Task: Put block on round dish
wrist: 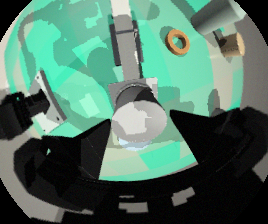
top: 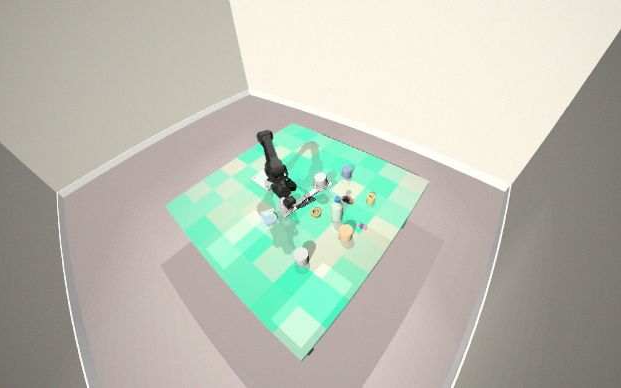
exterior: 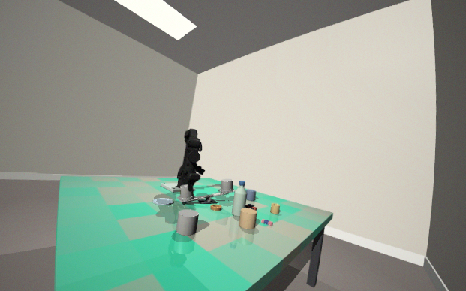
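A grey-white cup [top: 283, 206] [exterior: 185, 193] [wrist: 139, 122] stands on the near end of the balance [top: 311, 194] [exterior: 211, 196] [wrist: 130, 60]. The identical far cup [top: 320, 180] [exterior: 226, 186] stands on the other end. The beam is tilted, with the near-cup end low and the far-cup end raised. My gripper [top: 289, 202] [wrist: 139, 116] is open and empty, with its fingers on either side of the near cup in the wrist view; contact cannot be told. The pale blue round dish [top: 268, 218] [exterior: 163, 202] [wrist: 134, 145] lies beside the low end. No block shows.
An orange ring [top: 316, 216] [wrist: 170, 45] lies beside the balance. A bottle [top: 337, 212] [exterior: 239, 202], an orange cylinder [top: 345, 233] [exterior: 248, 219], a grey cylinder [top: 301, 257] [exterior: 187, 223], a blue cup [top: 347, 172] and a yellow mug [top: 371, 199] stand farther out.
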Controlling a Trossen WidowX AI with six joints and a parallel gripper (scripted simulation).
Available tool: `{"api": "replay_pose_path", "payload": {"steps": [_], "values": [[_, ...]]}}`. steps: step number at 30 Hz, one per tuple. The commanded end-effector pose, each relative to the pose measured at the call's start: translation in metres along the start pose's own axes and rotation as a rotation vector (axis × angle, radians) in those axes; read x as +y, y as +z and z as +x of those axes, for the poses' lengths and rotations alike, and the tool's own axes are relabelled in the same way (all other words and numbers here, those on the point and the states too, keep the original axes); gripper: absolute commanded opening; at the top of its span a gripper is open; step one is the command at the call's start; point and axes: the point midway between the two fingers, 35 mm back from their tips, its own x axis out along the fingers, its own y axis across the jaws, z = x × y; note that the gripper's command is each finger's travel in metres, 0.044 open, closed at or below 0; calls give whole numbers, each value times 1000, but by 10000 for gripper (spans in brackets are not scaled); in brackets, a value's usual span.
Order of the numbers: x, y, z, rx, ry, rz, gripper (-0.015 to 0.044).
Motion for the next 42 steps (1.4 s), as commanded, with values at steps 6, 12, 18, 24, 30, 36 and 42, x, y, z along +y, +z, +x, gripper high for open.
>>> {"api": "replay_pose_path", "payload": {"steps": [6, 12, 18, 24, 30, 36, 42], "values": [[2, 1, 16, -6, 7, -5, 440], [3, 2, 25, -6, 7, -5, 440], [4, 2, 28, -6, 7, -5, 361], [4, 2, 28, -6, 7, -5, 321], [3, 2, 26, -6, 7, -5, 203], [2, 1, 20, -5, 7, -5, 45], [0, 1, 12, -5, 7, -5, 0]]}}
